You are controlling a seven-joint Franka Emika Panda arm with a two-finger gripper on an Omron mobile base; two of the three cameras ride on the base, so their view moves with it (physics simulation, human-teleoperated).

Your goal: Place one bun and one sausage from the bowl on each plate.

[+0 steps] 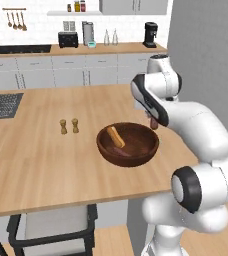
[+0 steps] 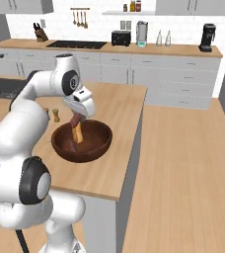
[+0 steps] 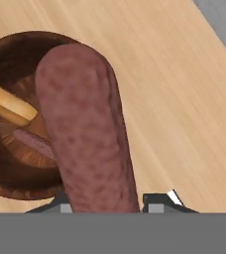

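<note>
You have the claw (image 3: 107, 206) pinched on a sausage (image 3: 87, 129). In the hand view the reddish-brown, mottled sausage runs from the bottom centre of the frame up toward the upper left, with a dark finger tip (image 3: 157, 202) showing at each side of its lower end.

In the left base view the sausage (image 1: 154, 122) shows as a short reddish stub at the right of centre, hanging under the white hand just past the right rim of the bowl (image 1: 128, 144). In the right base view the sausage (image 2: 77, 120) sits under the hand at the left of centre, above the bowl (image 2: 83, 140).

The bowl is dark reddish-brown with thick walls and stands on the wooden desk (image 1: 36, 150), near its front right corner in the left base view. Inside it a pale tan bun (image 1: 116, 136) leans tilted against the left inner wall. In the hand view the bun (image 3: 6, 105) pokes in at the left edge of the frame, and a second reddish piece (image 3: 34, 142) lies flat on the bowl's floor (image 3: 16, 64) below it.

Two small wooden shakers (image 1: 69, 125) stand side by side on the desk to the left of the bowl, well apart from it. A dark chair (image 1: 53, 227) sits at the desk's near edge, at the lower left of the left base view.
</note>
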